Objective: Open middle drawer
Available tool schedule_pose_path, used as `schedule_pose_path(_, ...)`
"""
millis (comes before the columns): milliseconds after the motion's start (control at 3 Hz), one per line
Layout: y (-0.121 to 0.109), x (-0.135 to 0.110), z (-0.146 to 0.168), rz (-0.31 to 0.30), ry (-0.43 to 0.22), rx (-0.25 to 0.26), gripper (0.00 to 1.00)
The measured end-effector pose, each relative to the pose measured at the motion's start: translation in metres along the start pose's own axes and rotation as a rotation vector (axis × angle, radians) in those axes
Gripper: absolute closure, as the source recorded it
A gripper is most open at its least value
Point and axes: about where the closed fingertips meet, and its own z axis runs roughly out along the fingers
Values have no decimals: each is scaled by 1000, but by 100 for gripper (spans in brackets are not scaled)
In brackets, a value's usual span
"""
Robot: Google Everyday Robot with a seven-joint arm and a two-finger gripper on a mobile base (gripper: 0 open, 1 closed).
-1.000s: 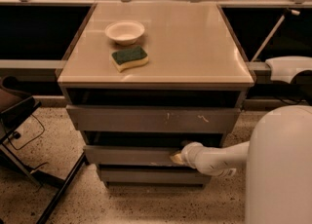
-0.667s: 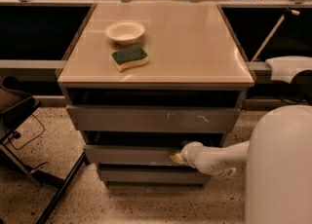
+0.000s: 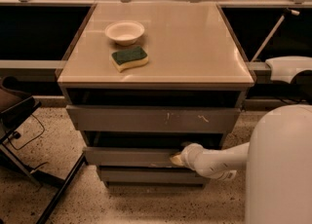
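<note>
The middle drawer (image 3: pixel 131 156) is a wide grey front below the scratched top drawer (image 3: pixel 151 119) of the cabinet. It stands slightly out from the cabinet, with a dark gap above it. My gripper (image 3: pixel 176 159) is at the right part of the middle drawer's front, at its top edge, on the end of my white arm (image 3: pixel 219 162) that reaches in from the right. The bottom drawer (image 3: pixel 146 175) sits below it.
On the beige cabinet top (image 3: pixel 195 47) sit a white bowl (image 3: pixel 125 31) and a green and yellow sponge (image 3: pixel 129 58). A black chair frame (image 3: pixel 24 135) stands on the speckled floor at the left. My white body (image 3: pixel 280 164) fills the lower right.
</note>
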Motion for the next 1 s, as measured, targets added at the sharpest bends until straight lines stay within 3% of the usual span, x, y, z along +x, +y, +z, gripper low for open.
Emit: schedule_pose_path(1000,24,21,-26,25,-6,53,100)
